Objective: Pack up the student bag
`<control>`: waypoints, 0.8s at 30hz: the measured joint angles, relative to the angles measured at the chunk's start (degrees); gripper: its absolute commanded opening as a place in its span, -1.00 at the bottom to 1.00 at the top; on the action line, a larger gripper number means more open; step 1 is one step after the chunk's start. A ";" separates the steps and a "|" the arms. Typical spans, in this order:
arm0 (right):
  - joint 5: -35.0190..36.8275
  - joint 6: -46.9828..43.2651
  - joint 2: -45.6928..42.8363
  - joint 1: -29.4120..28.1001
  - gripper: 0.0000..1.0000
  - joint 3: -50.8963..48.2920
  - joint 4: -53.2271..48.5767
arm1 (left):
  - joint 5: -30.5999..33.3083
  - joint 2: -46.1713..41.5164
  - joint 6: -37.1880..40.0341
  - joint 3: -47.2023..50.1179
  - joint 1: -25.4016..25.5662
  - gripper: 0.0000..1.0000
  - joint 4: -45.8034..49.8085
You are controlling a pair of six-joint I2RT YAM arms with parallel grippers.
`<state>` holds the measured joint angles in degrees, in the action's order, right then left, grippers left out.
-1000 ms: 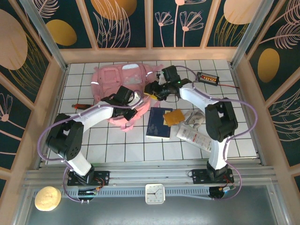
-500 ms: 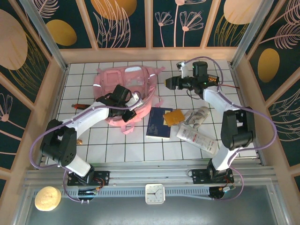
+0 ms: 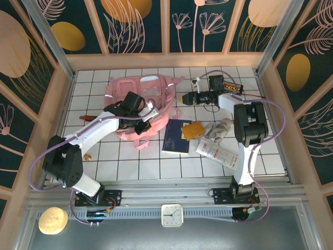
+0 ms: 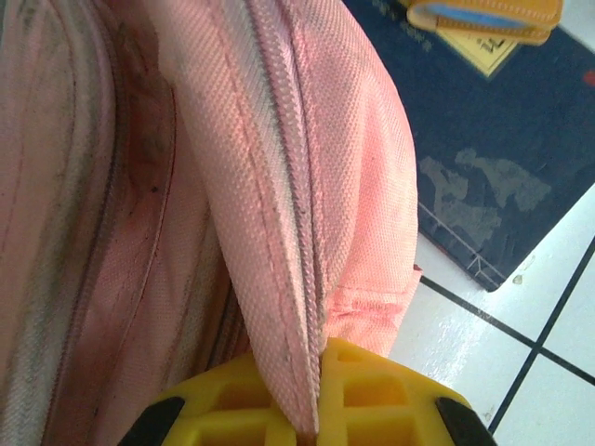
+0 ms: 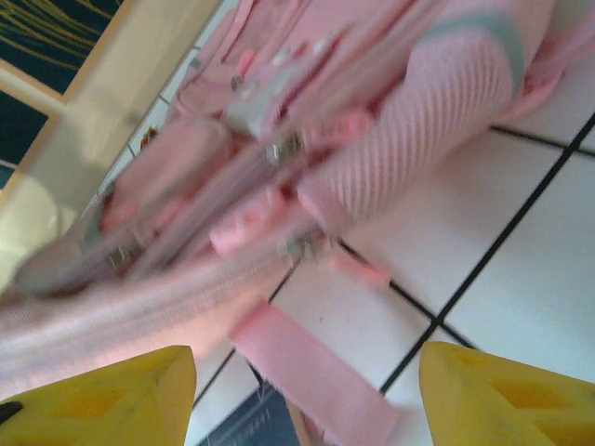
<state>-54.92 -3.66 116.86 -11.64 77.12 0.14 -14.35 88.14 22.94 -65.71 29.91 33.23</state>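
- Student bag (image 3: pixel 125 86) is lying on the tiled surface (image 3: pixel 130 161) in the upper middle of the overhead frame, slightly left of centre, with its straps trailing toward the lower right.
- Your left gripper (image 4: pixel 311 404) is clamping a thin fold of the pink fabric along a seam, at the bag's lower right edge.
- Your right gripper (image 5: pixel 297 400) is standing open with nothing between its fingers, just off the bag's right side, and a loose pink strap (image 5: pixel 311 372) is lying under it.
- You are risking a slip: only a narrow ridge of cloth is sitting in the closed fingers, so a hard pull could be tugging it free.
- You are also risking a drag: the soft bag may be sliding whole instead of opening, pushing against the dark blue book (image 3: pixel 177 136) just beside it.
- Moving the open gripper in could be snagging that strap or the zip pulls, twisting the bag.
- I cannot tell whether the main pocket is unzipped, so check before carrying anything over.
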 measured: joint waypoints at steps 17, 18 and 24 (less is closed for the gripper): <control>-9.66 -12.98 0.42 -0.04 0.29 -0.37 10.58 | -0.66 -2.97 1.55 -7.23 0.00 -1.00 7.96; -9.70 -12.96 1.29 -0.04 0.29 0.28 11.17 | -0.72 -2.97 1.55 -7.23 0.00 -1.00 7.96; -10.01 -13.00 6.91 -0.22 0.29 4.31 11.67 | -1.22 -2.99 1.53 -6.71 0.00 -1.00 7.91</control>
<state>-64.93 -16.67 123.76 -11.86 81.43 11.81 -15.57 85.14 24.47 -72.42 29.91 41.15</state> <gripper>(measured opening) 0.641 0.073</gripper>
